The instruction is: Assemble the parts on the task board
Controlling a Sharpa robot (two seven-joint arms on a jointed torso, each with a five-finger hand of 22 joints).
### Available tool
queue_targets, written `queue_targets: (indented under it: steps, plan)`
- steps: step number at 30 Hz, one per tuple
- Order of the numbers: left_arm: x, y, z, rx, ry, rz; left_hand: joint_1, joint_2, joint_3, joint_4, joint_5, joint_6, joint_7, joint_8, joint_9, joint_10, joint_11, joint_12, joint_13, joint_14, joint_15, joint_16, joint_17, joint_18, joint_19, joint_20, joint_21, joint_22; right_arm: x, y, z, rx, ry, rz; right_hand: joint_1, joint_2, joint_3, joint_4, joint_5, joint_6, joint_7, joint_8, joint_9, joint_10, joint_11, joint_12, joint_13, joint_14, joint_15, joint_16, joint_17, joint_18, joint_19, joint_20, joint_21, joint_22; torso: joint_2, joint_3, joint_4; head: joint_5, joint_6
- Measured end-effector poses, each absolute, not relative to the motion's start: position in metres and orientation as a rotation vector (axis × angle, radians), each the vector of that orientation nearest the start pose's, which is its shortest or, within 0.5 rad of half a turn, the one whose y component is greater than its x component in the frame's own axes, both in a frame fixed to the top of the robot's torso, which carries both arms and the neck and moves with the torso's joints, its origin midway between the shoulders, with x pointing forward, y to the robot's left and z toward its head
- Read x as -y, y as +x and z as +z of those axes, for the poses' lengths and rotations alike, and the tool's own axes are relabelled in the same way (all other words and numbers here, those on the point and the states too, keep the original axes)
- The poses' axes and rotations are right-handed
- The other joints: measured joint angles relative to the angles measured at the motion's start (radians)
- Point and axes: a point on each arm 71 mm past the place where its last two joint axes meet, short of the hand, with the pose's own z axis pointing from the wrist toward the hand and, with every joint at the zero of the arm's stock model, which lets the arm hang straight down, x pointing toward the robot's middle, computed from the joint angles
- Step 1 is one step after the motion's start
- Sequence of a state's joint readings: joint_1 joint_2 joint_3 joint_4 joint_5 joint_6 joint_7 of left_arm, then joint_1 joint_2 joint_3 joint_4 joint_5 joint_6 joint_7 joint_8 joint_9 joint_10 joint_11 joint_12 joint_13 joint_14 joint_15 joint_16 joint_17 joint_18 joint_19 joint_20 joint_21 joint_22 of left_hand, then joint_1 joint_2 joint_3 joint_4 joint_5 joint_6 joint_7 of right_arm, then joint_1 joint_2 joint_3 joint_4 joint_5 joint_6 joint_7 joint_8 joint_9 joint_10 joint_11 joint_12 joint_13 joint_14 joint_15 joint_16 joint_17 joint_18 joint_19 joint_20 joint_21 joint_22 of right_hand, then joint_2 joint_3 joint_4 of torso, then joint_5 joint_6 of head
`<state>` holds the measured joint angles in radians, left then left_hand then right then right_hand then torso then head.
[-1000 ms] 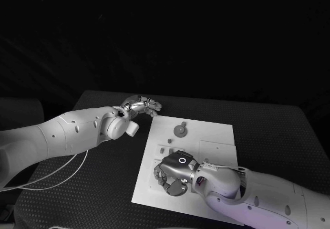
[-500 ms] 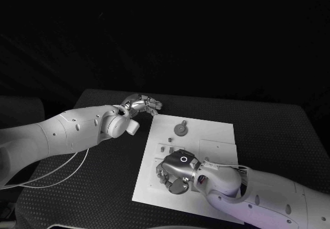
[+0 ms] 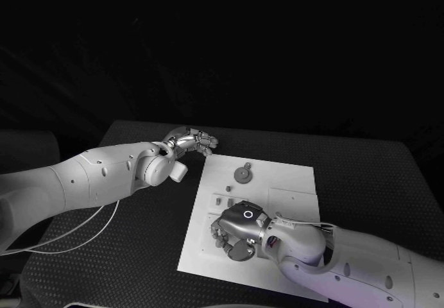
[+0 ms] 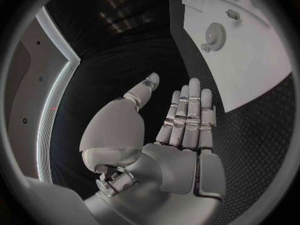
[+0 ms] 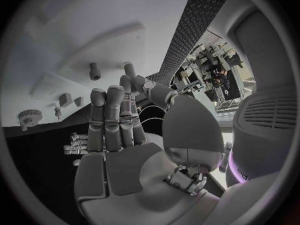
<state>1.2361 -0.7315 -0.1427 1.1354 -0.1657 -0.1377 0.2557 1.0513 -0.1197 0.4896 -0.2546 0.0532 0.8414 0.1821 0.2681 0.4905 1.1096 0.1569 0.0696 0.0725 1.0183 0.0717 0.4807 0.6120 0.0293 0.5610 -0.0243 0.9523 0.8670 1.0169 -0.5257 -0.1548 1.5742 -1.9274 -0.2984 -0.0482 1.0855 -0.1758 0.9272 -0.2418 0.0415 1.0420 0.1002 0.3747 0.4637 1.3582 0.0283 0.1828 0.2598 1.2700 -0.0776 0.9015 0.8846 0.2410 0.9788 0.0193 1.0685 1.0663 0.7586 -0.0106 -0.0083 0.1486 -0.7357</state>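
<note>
The white task board (image 3: 278, 212) lies in the middle of the table. A grey gear (image 3: 242, 174) sits on its far part, also visible in the left wrist view as the gear (image 4: 215, 35) and in the right wrist view as the gear (image 5: 28, 117). Small pegs (image 3: 228, 190) stand nearer the middle; one peg (image 5: 95, 71) rises just beyond my right fingers. My right hand (image 3: 236, 234) hovers palm down over the board's near left part, fingers (image 5: 112, 120) curled in, palm bare. My left hand (image 3: 192, 141) is partly curled and holds nothing, beside the board's far left corner.
The black table (image 3: 370, 173) surrounds the board. A thin cable (image 3: 83, 231) loops under my left arm at the table's left side. Two small blocks (image 5: 64, 100) lie on the board between the gear and my right fingers.
My right hand has shifted slightly to the right and turned a little. My left hand has stayed where it was.
</note>
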Motion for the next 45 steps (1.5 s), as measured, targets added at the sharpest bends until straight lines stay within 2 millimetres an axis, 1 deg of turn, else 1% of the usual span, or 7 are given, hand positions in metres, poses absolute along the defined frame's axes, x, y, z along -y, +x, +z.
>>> queue_targets:
  steps: [14,34,37,38,40,41,45]
  plan:
    - [-0.2668,0.5431,-0.2220,-1.634,-1.011,-1.254,0.000,0.000,0.000,0.000,0.000,0.000,0.000,0.000,-0.001,0.000,0.000,0.000,0.000,0.000,0.000,0.000,0.001,-0.006,0.000,0.000,0.000,0.000,0.0254,0.3681,-0.2771,-1.574,-0.815,0.910,0.001,0.001,-0.002,-0.001,0.005,0.004,-0.003,0.000,0.000,0.000,0.000,0.000,0.002,0.004,-0.001,0.000,0.001,0.000,0.000,0.000,0.004,0.001,0.000,-0.0002,-0.0001,-0.002,0.002]
    - [-0.2665,0.5428,-0.2220,-1.636,-1.011,-1.255,0.000,0.000,-0.003,-0.003,0.000,-0.004,0.004,0.000,-0.001,0.000,0.000,0.000,0.000,0.000,0.000,-0.004,0.002,-0.007,0.000,0.000,0.000,0.000,0.0158,0.3697,-0.2809,-1.600,-0.841,0.894,0.001,0.001,0.000,0.000,0.005,0.006,-0.003,0.000,0.000,0.000,0.000,0.002,0.005,0.004,-0.001,0.000,0.003,0.000,0.000,0.000,0.004,0.001,0.000,-0.0010,0.0001,-0.008,0.003]
    - [-0.2669,0.5427,-0.2220,-1.636,-1.012,-1.255,0.000,0.000,-0.003,-0.003,0.000,-0.004,0.004,0.000,-0.001,0.000,0.000,0.000,0.000,0.000,0.000,-0.004,0.002,-0.007,0.000,0.000,0.000,0.000,0.0160,0.3700,-0.2810,-1.603,-0.843,0.892,-0.010,-0.010,0.000,0.000,0.005,0.005,-0.002,0.000,0.001,-0.013,0.006,-0.009,0.005,-0.002,0.005,-0.001,0.003,0.000,-0.008,0.004,0.004,0.000,0.000,-0.0014,0.0003,-0.008,0.003]
    - [-0.2669,0.5427,-0.2220,-1.636,-1.012,-1.255,0.000,0.000,-0.003,-0.003,0.000,-0.004,0.004,0.000,-0.001,0.000,0.000,0.000,0.000,0.000,0.000,-0.004,0.002,-0.007,0.000,0.000,0.000,0.000,0.0162,0.3701,-0.2811,-1.604,-0.842,0.892,-0.008,-0.019,0.000,0.000,0.005,0.002,0.001,0.001,0.003,-0.017,0.009,-0.009,0.006,-0.002,0.005,-0.004,0.003,0.000,-0.011,0.004,0.004,0.000,0.000,-0.0015,0.0003,-0.008,0.003]
    - [-0.2670,0.5427,-0.2220,-1.636,-1.012,-1.255,0.000,0.000,-0.003,-0.003,0.000,-0.004,0.004,0.000,-0.002,0.000,0.000,0.000,0.000,0.000,0.000,-0.004,0.002,-0.007,0.000,0.000,0.000,0.000,0.0171,0.3709,-0.2812,-1.607,-0.841,0.889,-0.018,-0.031,-0.014,-0.013,0.005,-0.006,0.008,0.005,0.031,-0.027,0.014,-0.018,0.006,-0.007,0.010,-0.007,0.003,0.000,-0.015,0.007,0.004,0.000,0.000,-0.0015,0.0003,-0.007,0.003]
    - [-0.2671,0.5426,-0.2220,-1.636,-1.012,-1.255,0.000,0.000,-0.003,-0.003,0.000,-0.004,0.004,0.000,-0.002,0.000,0.000,0.000,0.000,0.000,0.000,-0.004,0.002,-0.008,0.000,0.000,0.000,0.000,0.0175,0.3713,-0.2812,-1.607,-0.840,0.888,-0.023,-0.036,-0.020,-0.019,0.010,-0.009,0.011,0.005,0.035,-0.031,0.013,-0.019,0.006,-0.007,0.010,-0.008,0.003,0.000,-0.017,0.009,0.004,0.001,0.000,-0.0014,0.0002,-0.007,0.003]
    - [-0.2685,0.5425,-0.2220,-1.635,-1.013,-1.253,0.000,0.000,-0.003,-0.003,0.000,-0.004,0.004,0.000,-0.002,0.000,0.000,0.000,0.000,0.000,0.000,-0.004,0.003,-0.008,0.000,0.000,0.000,0.000,0.0201,0.3726,-0.2831,-1.616,-0.835,0.879,-0.043,-0.056,-0.066,-0.032,0.024,-0.030,0.018,-0.017,0.025,-0.046,0.021,-0.032,0.004,-0.013,0.016,-0.009,0.003,0.006,-0.022,0.014,0.004,0.003,0.000,-0.0013,0.0000,-0.007,0.002]
